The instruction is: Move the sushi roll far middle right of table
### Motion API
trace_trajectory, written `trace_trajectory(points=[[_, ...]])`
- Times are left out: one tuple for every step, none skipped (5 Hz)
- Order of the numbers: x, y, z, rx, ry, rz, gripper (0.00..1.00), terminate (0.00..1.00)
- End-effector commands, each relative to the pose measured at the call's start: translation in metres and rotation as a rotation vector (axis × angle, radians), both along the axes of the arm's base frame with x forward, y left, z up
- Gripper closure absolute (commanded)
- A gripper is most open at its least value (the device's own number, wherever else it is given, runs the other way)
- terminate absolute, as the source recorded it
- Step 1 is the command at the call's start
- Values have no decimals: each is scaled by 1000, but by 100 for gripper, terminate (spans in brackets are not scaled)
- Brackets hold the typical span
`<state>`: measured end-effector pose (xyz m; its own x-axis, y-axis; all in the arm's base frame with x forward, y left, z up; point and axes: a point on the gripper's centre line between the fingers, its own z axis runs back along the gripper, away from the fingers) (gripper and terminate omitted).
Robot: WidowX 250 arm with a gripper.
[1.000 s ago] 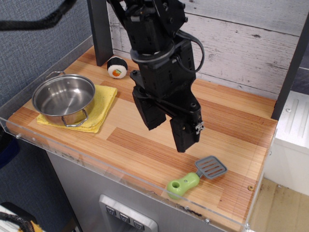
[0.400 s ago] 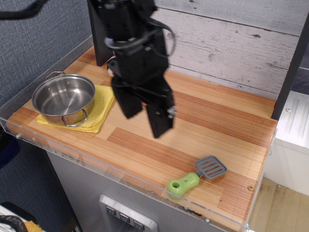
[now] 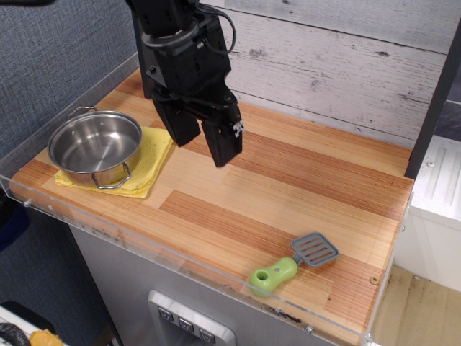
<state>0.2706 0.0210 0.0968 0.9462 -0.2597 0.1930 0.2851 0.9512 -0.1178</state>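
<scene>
My black gripper (image 3: 202, 143) hangs over the far left part of the wooden table (image 3: 310, 180), just right of the pot. Its two fingers (image 3: 222, 146) stand apart with nothing between them, so it is open and empty. The sushi roll does not show; the gripper body covers the spot near the back wall where it lay in the earlier frames.
A steel pot (image 3: 95, 147) stands on a yellow cloth (image 3: 155, 154) at the left. A green-handled spatula (image 3: 292, 264) lies near the front right edge. A clear rim (image 3: 144, 241) runs along the front. A dark post (image 3: 432, 94) stands at the far right.
The gripper has moved left and toward the back wall, from the table's middle to in front of the sushi roll's spot, hiding the roll. The other objects have not moved.
</scene>
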Motion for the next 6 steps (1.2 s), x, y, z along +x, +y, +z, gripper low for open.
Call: trace_trajectory(points=[[58,25,-1,23,-74,29,0,0],[85,48,-13,31,-73,79,0,0],[95,71,-21,59,-64,130,0,0],[98,93,-25,95,-41,172,0,0],[101,110,-30,95,-41,202,0,0],[105,123,-37,96,-28,231,0,0]])
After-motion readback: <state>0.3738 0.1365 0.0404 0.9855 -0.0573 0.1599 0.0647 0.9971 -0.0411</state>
